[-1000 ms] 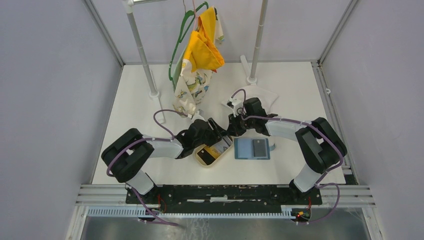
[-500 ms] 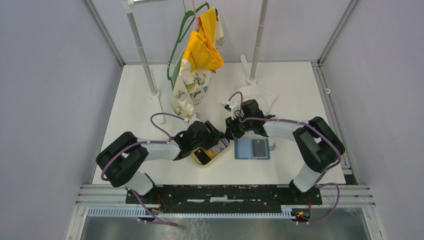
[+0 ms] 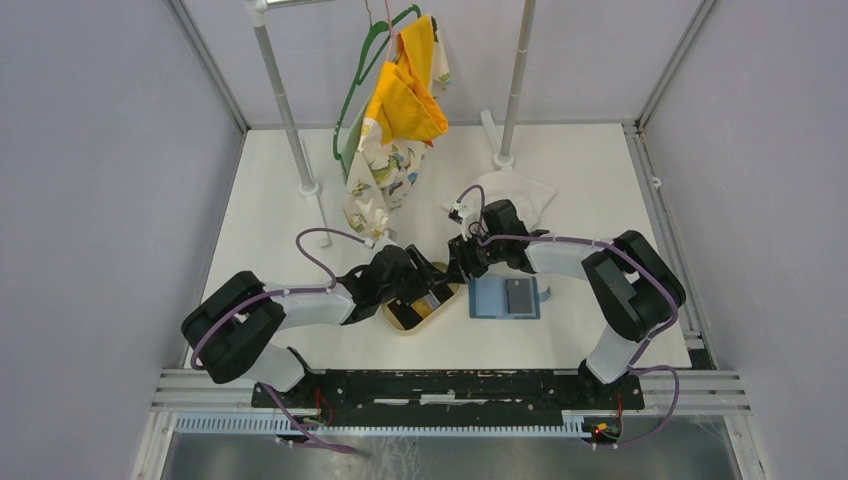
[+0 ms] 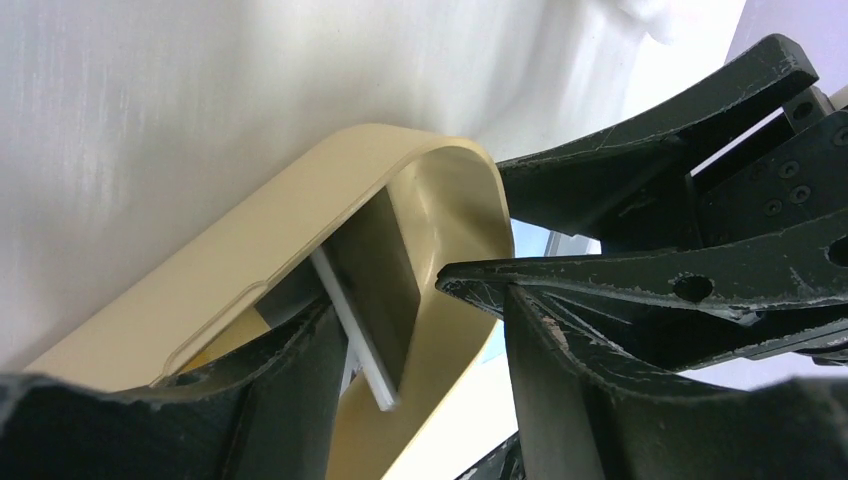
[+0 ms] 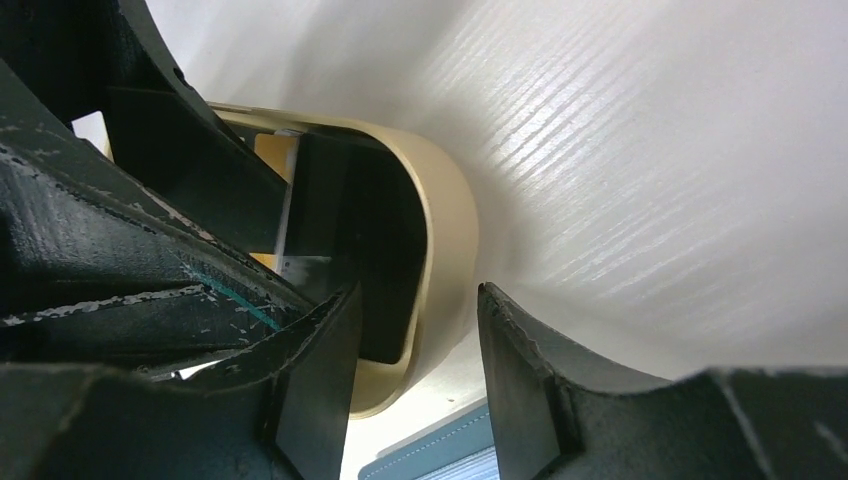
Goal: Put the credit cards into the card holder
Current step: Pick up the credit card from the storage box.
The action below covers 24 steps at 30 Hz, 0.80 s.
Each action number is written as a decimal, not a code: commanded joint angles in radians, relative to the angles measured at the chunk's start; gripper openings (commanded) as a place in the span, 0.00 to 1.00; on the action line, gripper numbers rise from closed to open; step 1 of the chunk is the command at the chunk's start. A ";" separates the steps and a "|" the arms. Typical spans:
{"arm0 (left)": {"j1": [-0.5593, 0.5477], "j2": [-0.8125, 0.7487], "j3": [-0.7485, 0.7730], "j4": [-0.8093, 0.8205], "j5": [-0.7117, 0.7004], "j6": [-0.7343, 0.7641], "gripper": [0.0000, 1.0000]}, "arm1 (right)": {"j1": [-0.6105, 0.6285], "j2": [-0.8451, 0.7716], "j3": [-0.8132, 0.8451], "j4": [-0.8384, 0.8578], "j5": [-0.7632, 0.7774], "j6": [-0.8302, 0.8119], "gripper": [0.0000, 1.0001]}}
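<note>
Both grippers at the tray (image 3: 404, 323), neither pinching anything.
The left gripper (image 3: 431, 292) stands wide open around a black card (image 4: 377, 285) tilted on edge in the tray. The right gripper (image 3: 456, 275) is parted astride the tray's end rim. The second card (image 3: 518, 295) lies on the wallet (image 3: 485, 300), just beside the tray.

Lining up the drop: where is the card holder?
Top view, centre-right: the card holder lies flat on the table, just right of the tan tray.

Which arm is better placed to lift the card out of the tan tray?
Probably left. Its fingers stand open on either side of the tilted card inside the tray; the right fingers straddle only the tray's rim.
</note>
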 commanded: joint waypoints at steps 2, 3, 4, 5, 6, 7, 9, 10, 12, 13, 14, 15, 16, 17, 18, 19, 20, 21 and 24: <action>0.004 -0.044 -0.019 0.023 -0.081 -0.018 0.63 | 0.023 -0.003 0.011 0.041 -0.149 0.034 0.53; 0.002 -0.046 -0.020 0.024 -0.085 -0.018 0.63 | 0.024 -0.003 0.010 0.039 -0.147 0.035 0.53; 0.003 -0.045 -0.020 0.026 -0.085 -0.017 0.62 | 0.023 -0.003 0.011 0.039 -0.147 0.035 0.53; 0.003 -0.043 -0.020 0.034 -0.085 -0.016 0.62 | 0.024 -0.003 0.012 0.037 -0.144 0.032 0.53; 0.003 -0.038 -0.021 0.044 -0.083 -0.014 0.62 | 0.024 -0.003 0.013 0.036 -0.143 0.031 0.53; 0.003 -0.035 -0.023 0.057 -0.080 -0.014 0.61 | 0.024 -0.004 0.014 0.034 -0.141 0.028 0.53; 0.004 -0.027 -0.027 0.091 -0.071 -0.018 0.60 | 0.023 -0.007 0.015 0.032 -0.141 0.026 0.53; 0.004 -0.022 -0.031 0.112 -0.067 -0.022 0.60 | 0.023 -0.008 0.015 0.032 -0.140 0.026 0.53; 0.004 -0.013 -0.045 0.156 -0.060 -0.036 0.59 | 0.022 -0.006 0.015 0.032 -0.139 0.026 0.53; 0.004 -0.008 -0.053 0.177 -0.057 -0.047 0.59 | 0.023 -0.006 0.015 0.031 -0.134 0.025 0.53; 0.004 -0.004 -0.059 0.196 -0.057 -0.055 0.58 | 0.023 -0.006 0.015 0.029 -0.131 0.023 0.53; 0.005 0.000 -0.060 0.210 -0.057 -0.063 0.58 | 0.023 -0.006 0.015 0.026 -0.125 0.021 0.52; 0.006 0.004 -0.059 0.216 -0.059 -0.068 0.57 | 0.023 -0.006 0.016 0.025 -0.122 0.020 0.53; 0.006 0.005 -0.054 0.212 -0.062 -0.070 0.57 | 0.023 -0.006 0.016 0.022 -0.119 0.017 0.52; 0.005 0.007 -0.050 0.205 -0.067 -0.072 0.57 | 0.023 -0.006 0.018 0.020 -0.116 0.014 0.52; 0.005 0.009 -0.045 0.194 -0.075 -0.075 0.57 | 0.024 -0.007 0.018 0.019 -0.114 0.014 0.52; 0.006 0.011 -0.040 0.180 -0.084 -0.077 0.57 | 0.023 -0.006 0.018 0.018 -0.112 0.014 0.53; 0.006 0.012 -0.037 0.171 -0.091 -0.079 0.57 | 0.023 -0.006 0.018 0.017 -0.112 0.013 0.53; 0.006 0.022 -0.037 0.170 -0.104 -0.091 0.54 | 0.024 -0.008 0.018 0.015 -0.107 0.011 0.53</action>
